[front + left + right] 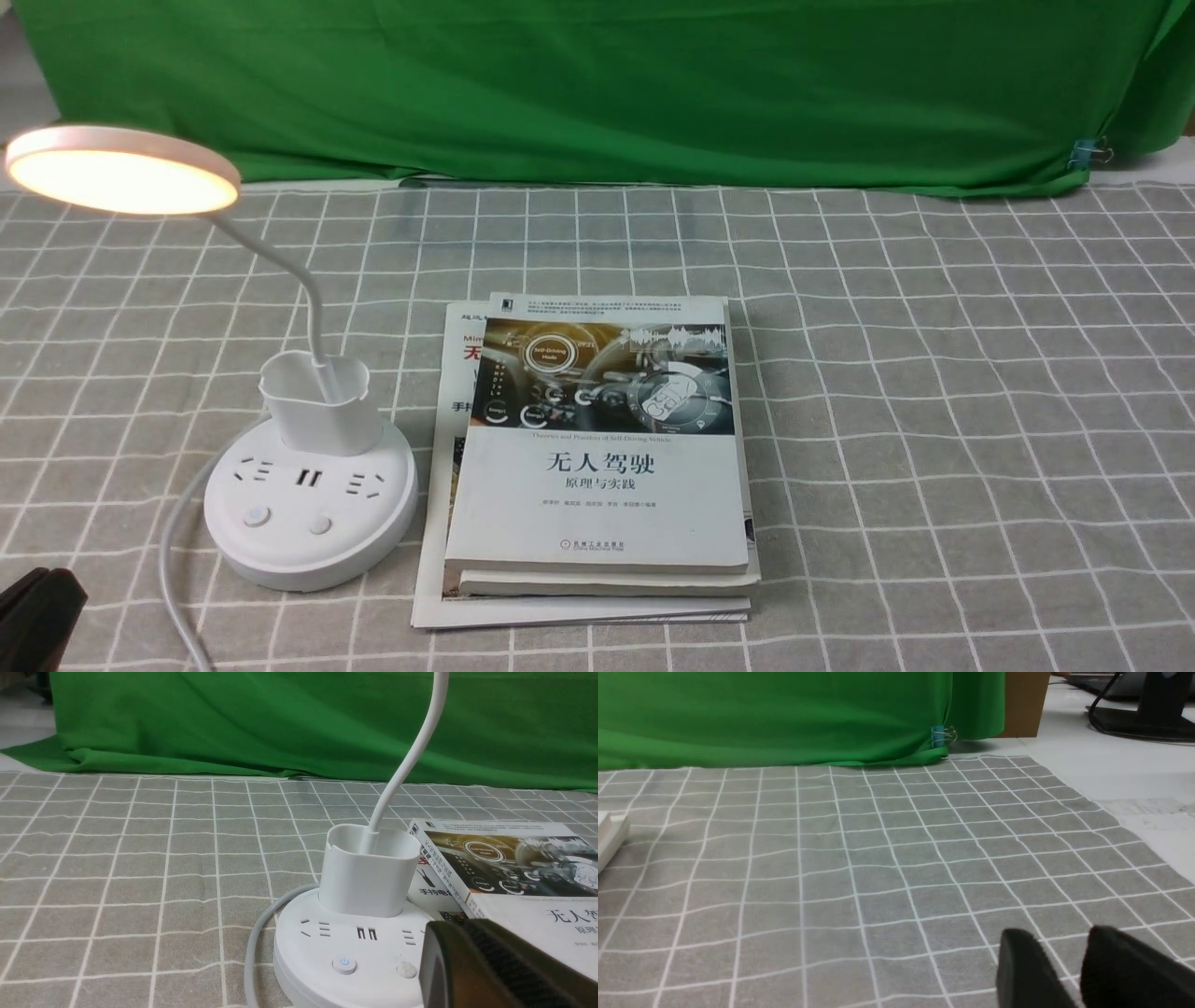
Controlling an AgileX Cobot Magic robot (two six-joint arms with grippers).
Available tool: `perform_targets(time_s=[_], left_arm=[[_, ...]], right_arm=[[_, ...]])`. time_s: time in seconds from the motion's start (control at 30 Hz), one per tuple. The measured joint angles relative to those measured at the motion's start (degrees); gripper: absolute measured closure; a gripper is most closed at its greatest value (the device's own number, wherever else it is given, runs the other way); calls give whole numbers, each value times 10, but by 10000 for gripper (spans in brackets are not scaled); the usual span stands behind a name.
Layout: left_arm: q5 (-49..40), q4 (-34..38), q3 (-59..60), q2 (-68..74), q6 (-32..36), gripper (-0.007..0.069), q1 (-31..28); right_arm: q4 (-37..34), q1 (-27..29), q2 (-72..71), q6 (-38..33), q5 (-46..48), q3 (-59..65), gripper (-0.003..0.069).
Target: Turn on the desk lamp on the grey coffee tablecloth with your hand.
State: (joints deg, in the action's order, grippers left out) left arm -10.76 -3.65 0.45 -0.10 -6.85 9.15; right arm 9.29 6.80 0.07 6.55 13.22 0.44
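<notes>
The white desk lamp stands at the left on the grey coffee tablecloth (pixel 934 373). Its disc head (pixel 121 173) glows warm white. The gooseneck rises from the small cup (pixel 316 401) on the round base (pixel 308 551). The base has two buttons (pixel 254 516); in the left wrist view the power button (pixel 344 965) shows a blue light. My left gripper (pixel 37 607) hovers at the front left, short of the base, jaws together and empty; it also shows in the left wrist view (pixel 448 947). My right gripper (pixel 1057 952) hovers over bare cloth, fingers apart, empty.
A stack of books (pixel 597 467) lies right beside the lamp base. The lamp's white cord (pixel 173 560) runs off the front left. A green backdrop cloth (pixel 597 84) hangs behind, held by a blue binder clip (pixel 1088 152).
</notes>
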Motion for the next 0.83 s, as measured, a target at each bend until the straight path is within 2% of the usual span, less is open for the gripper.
perform_targets(time_s=[0.83], left_arm=[[-27,8,0,0,16,585,0]], right_arm=[[0,0,0,0,0,0,414]])
